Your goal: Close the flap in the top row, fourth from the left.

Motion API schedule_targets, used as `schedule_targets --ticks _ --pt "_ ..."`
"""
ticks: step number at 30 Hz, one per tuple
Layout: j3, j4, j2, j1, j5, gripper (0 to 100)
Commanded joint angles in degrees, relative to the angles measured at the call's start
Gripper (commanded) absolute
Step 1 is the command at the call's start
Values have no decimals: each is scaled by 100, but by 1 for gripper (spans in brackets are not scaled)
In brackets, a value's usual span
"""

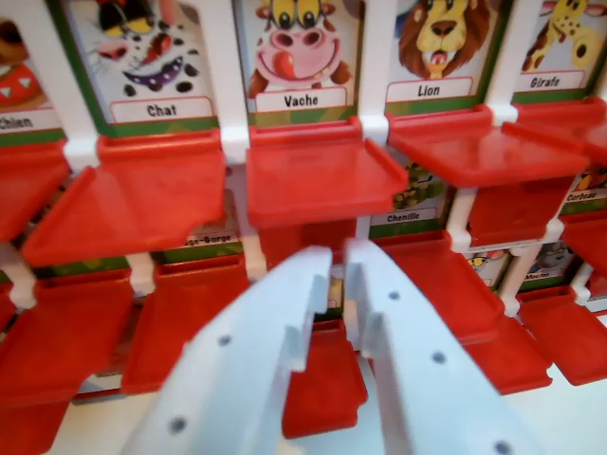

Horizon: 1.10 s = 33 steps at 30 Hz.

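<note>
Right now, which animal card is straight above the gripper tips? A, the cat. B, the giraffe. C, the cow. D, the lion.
C: the gripper points up at the open flap under the card labelled Vache, the cow; Lion and Girafe sit further toward the wrist view's right.

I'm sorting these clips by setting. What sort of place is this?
Probably a tabletop set up with a children's guessing-game board, not a kitchen or workshop. Rows of red flaps hang open under cartoon animal cards with French labels, such as Vache and Lion. The white pincer hovers close in front.
</note>
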Motion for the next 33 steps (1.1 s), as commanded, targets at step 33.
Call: schedule_targets --ticks 33 --pt "-2197 158 -650 -88 229 1"
